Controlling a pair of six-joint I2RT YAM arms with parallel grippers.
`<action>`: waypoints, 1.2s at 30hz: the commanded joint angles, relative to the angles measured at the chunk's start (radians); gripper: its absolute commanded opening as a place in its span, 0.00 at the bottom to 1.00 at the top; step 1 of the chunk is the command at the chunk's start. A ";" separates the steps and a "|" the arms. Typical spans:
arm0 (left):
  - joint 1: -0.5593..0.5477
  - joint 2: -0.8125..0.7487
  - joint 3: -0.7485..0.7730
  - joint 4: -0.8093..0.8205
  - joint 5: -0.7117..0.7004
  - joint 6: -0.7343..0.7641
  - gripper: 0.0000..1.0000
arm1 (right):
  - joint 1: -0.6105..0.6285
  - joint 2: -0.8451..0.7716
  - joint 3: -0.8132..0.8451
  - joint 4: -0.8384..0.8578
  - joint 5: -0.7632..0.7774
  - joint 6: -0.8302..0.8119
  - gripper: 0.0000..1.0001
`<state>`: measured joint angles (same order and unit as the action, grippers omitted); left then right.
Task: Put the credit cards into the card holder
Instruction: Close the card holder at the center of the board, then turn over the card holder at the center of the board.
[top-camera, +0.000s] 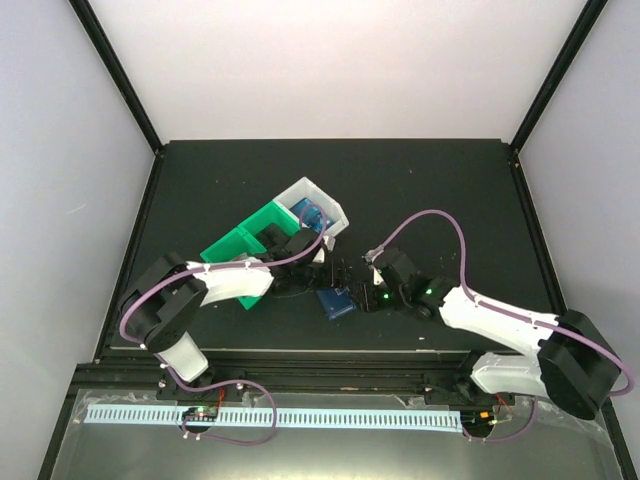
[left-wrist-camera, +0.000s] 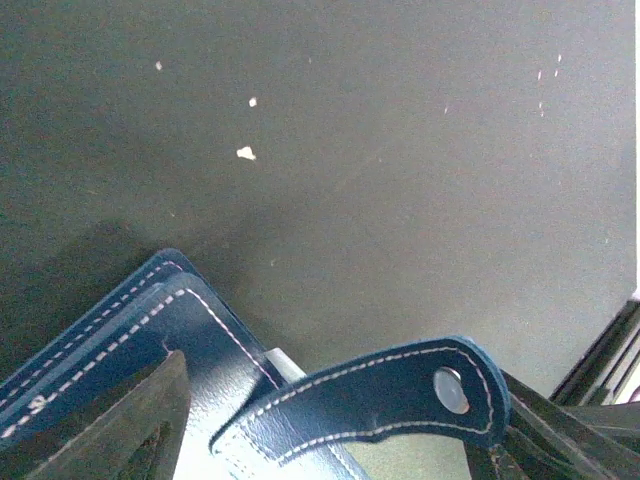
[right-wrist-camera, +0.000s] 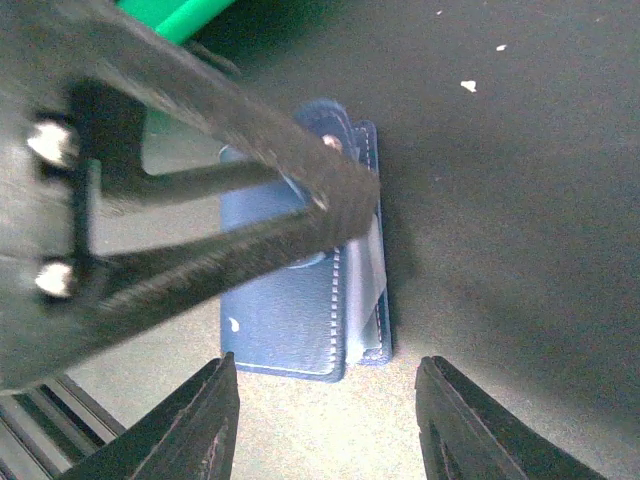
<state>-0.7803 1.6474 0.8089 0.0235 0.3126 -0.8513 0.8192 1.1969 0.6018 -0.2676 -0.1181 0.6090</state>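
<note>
We see a matte black table (top-camera: 450, 190) and pale walls (top-camera: 330, 60). Our right gripper (right-wrist-camera: 328, 365) gapes empty; just past its fingertips lies the stitched dark blue card holder (right-wrist-camera: 285, 320). Our left gripper (left-wrist-camera: 342, 368) spreads wide astride it, snap tab (left-wrist-camera: 370, 400) between its 2 fingers. Beyond, blue credit cards (top-camera: 308, 213) sit in a white bin (top-camera: 337, 213).

Lab test cell: white walls (top-camera: 330, 60), black table (top-camera: 330, 180).
</note>
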 joint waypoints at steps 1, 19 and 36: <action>-0.004 -0.084 0.035 -0.024 -0.092 0.026 0.77 | 0.007 0.032 0.025 0.002 -0.008 -0.014 0.50; 0.011 -0.249 0.113 -0.277 -0.285 0.184 0.99 | 0.034 0.044 0.121 -0.213 0.359 0.149 0.51; 0.010 -0.471 -0.338 -0.046 -0.215 -0.107 0.74 | 0.171 0.297 0.344 -0.201 0.165 -0.047 0.27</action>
<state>-0.7734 1.1912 0.5072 -0.1440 0.0483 -0.8719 0.9684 1.4193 0.8955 -0.4351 0.0265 0.5880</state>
